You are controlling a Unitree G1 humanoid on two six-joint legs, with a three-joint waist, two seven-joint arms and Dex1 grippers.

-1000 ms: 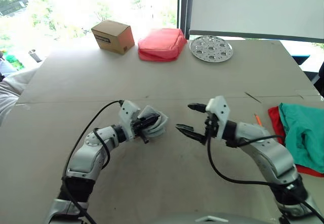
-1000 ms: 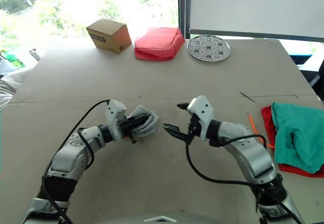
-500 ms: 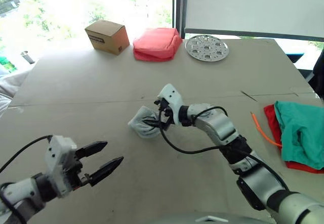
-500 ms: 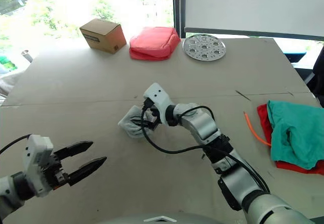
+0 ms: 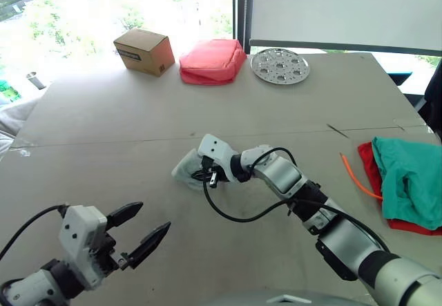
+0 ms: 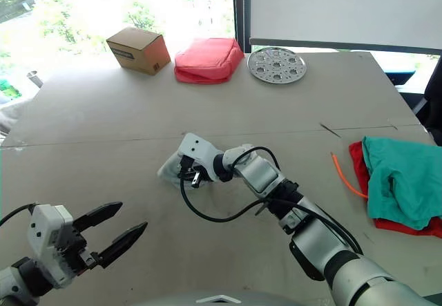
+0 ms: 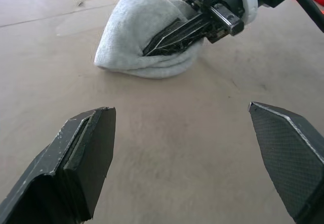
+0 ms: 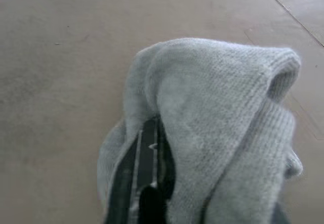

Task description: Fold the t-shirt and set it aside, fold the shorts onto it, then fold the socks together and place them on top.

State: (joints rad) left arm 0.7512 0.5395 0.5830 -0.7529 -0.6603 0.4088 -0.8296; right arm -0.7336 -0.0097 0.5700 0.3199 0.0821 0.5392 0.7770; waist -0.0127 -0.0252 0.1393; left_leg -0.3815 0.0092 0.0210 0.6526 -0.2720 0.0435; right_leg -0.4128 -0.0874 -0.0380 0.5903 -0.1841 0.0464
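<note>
The grey socks (image 5: 186,168) lie bundled on the table's middle, and my right gripper (image 5: 202,176) is shut on them. Its black fingers (image 7: 174,32) are pressed together inside the fold of the knit (image 8: 217,113). Down at the near left my left gripper (image 5: 146,227) stands open and holds nothing, well short of the socks (image 7: 131,42). At the right edge the teal shorts (image 5: 413,179) lie in a heap on the red t-shirt (image 5: 369,161), of which a strip shows beneath them.
Along the far edge stand a cardboard box (image 5: 143,51), a coral-pink pouch (image 5: 212,60) and a round perforated metal plate (image 5: 280,65). A thin orange stick (image 5: 353,176) lies just left of the folded clothes.
My left gripper opened, let go of the socks and drew back to the near left. My right arm reached across and shut on the socks.
</note>
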